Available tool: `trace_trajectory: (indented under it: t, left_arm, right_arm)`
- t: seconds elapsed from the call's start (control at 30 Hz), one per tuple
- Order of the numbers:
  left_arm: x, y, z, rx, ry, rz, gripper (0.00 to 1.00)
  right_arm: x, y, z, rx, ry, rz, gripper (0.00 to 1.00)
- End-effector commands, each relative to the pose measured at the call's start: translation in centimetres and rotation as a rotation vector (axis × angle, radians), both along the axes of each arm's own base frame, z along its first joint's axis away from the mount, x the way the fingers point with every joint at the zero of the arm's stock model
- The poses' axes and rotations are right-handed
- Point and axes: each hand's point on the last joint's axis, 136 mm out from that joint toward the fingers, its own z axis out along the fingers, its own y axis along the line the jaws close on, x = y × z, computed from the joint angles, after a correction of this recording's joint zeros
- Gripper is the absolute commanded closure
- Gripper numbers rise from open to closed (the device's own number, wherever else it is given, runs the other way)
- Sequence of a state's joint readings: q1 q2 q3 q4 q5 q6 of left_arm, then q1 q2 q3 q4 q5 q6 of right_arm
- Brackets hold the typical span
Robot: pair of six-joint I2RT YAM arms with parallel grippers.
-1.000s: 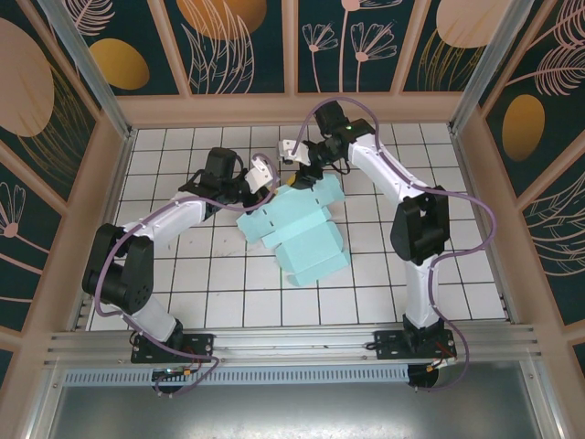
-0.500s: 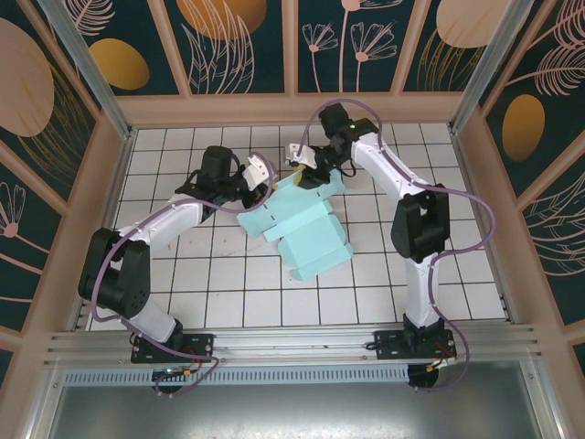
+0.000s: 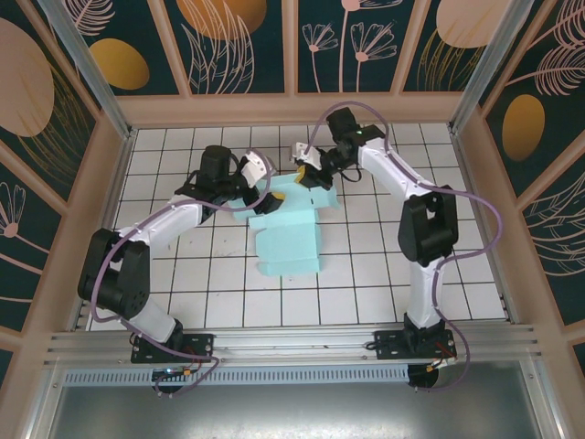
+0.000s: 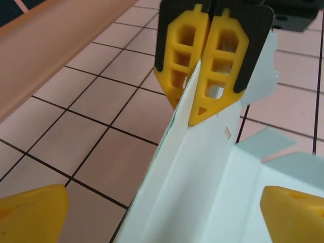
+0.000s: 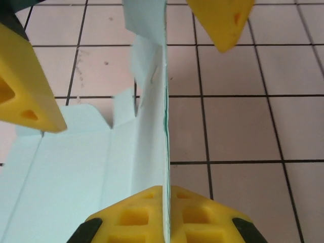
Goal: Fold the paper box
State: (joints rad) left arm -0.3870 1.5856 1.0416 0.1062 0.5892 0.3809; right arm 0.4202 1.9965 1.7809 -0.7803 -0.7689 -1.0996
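Paper box (image 3: pixel 288 240) lies near middle of desk (image 3: pixel 411 283), a bit toward far edge. One long flap at its far end stands up. Right end effector (image 5: pixel 164 205) squeezed together on that flap, card between yellow fingers (image 5: pixel 136 218). Left end effector (image 4: pixel 163 212) wide apart, one finger each side of same flap
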Motion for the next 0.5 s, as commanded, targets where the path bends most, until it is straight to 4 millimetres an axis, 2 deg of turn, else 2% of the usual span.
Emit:
trace_trajectory:
  t: [0.0,0.07,0.13,0.2,0.27,0.37,0.47]
  left_arm:
    - [-0.7,0.6,6.2,-0.203,-0.086,0.069,0.01]
    - [-2.0,1.7,9.8,-0.377,-0.156,0.124,0.01]
    - [-3.3,3.2,13.5,-0.565,-0.191,0.184,0.01]
    - [-3.9,4.0,15.2,-0.674,-0.169,0.215,0.01]
    - [-2.9,5.1,15.2,-0.751,-0.093,0.313,0.01]
    - [-2.4,6.3,13.9,-0.804,-0.051,0.404,0.01]
    - [-1.5,5.6,11.5,-0.754,0.043,0.449,0.01]
  right_arm:
    - [2.1,-0.6,6.4,0.222,-0.073,-0.150,1.00]
    - [3.6,-2.0,7.6,0.332,-0.074,-0.294,1.00]
    - [5.6,-4.4,9.0,0.470,-0.073,-0.521,1.00]
    - [6.2,-6.5,9.0,0.578,-0.047,-0.694,1.00]
    - [6.2,-8.3,8.8,0.677,0.004,-0.849,1.00]
    - [5.4,-11.8,6.2,0.821,0.147,-1.128,1.00]
    - [2.9,-13.8,3.4,0.901,0.202,-1.304,1.00]
